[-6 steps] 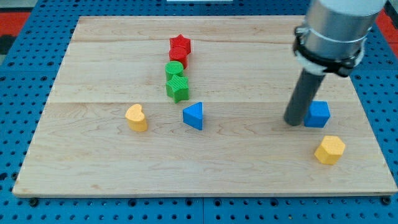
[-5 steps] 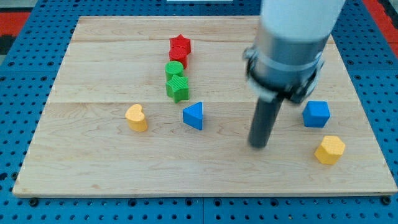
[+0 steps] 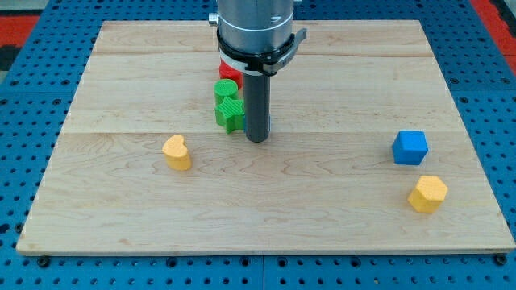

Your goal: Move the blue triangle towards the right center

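The blue triangle shows only as thin slivers on both sides of the arm's dark rod; the spot left of the board's middle where it lay is bare wood. My tip (image 3: 256, 141) stands on the board just above that spot, close to the right of the lower green block (image 3: 229, 115). The dark rod and the arm's grey body rise from there to the view's top. The triangle is mostly hidden behind the rod.
A round green block (image 3: 226, 89) sits above the lower green one, and a red block (image 3: 227, 71) shows partly behind the arm. A yellow heart (image 3: 176, 152) lies at the left. A blue cube (image 3: 410, 147) and a yellow hexagon (image 3: 426, 193) lie at the right.
The arm has swept from beside the blue cube at the right across to the board's middle. The blue triangle, in plain sight before, is now mostly hidden behind the arm's rod. The other blocks have not moved.
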